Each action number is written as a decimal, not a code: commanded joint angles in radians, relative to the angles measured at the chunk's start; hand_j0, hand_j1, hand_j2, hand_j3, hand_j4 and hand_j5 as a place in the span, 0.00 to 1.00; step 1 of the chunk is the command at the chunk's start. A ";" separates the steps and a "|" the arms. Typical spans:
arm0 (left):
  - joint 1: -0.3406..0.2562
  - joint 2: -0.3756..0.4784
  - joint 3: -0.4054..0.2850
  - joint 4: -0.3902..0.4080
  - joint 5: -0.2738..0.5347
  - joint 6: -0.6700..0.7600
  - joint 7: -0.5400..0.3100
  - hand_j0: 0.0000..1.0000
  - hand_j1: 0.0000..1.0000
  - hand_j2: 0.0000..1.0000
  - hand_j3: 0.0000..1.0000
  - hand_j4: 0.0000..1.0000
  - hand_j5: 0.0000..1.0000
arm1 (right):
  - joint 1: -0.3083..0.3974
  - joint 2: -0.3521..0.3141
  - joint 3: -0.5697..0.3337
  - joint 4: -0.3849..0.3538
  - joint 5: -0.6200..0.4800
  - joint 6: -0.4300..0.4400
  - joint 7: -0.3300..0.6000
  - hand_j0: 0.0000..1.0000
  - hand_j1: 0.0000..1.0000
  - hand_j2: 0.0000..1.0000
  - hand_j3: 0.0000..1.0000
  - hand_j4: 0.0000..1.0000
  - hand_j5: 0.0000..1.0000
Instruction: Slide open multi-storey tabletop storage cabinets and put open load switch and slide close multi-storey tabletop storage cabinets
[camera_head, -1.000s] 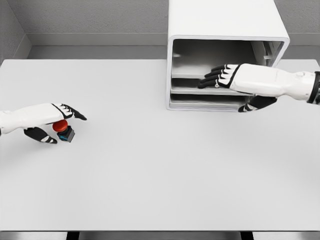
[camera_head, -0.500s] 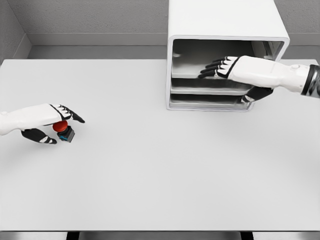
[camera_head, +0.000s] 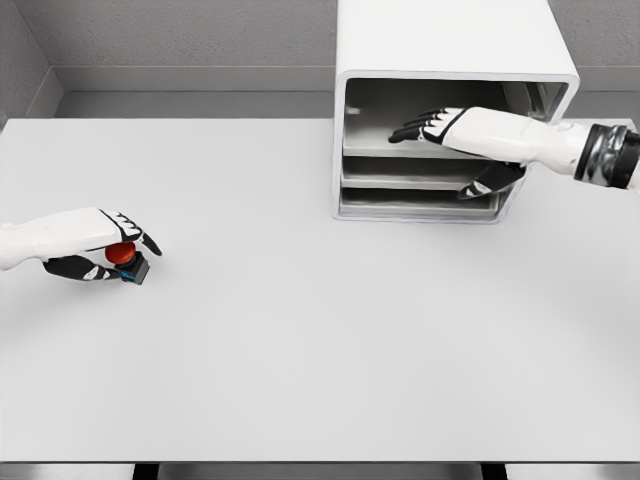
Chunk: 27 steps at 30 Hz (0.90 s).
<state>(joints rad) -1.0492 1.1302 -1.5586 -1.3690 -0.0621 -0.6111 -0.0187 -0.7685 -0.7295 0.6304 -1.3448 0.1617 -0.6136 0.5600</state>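
Head view: white table, grey walls; left robot hand pinching red switch; right robot hand spread in front of cabinet.

I am working in a simulated test cell, not a furnished room. Indicators: a plain white tabletop filling most of the head view, bare grey textured walls behind it, and flat, even rendered lighting. The only fixture is a white multi-storey storage cabinet at the far edge. Surfaces carry no markings or wear
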 joint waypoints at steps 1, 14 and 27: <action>0.000 -0.003 0.002 0.004 0.005 0.000 0.000 0.71 0.71 0.71 0.71 0.71 0.71 | 0.000 0.013 0.002 0.030 0.015 0.003 0.000 1.00 1.00 1.00 1.00 1.00 1.00; 0.003 -0.015 0.002 0.016 -0.002 0.000 0.000 0.59 0.59 0.59 0.59 0.59 0.59 | 0.012 0.036 0.000 0.084 0.036 0.003 0.000 1.00 1.00 1.00 1.00 1.00 1.00; -0.015 -0.027 0.011 0.031 -0.007 0.000 -0.003 0.49 0.49 0.49 0.49 0.49 0.49 | 0.006 0.064 -0.002 0.076 0.038 0.003 0.000 1.00 1.00 1.00 1.00 1.00 1.00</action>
<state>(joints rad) -1.0677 1.1053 -1.5525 -1.3398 -0.0741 -0.6111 -0.0215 -0.7624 -0.6755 0.6287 -1.2681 0.2039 -0.6135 0.5592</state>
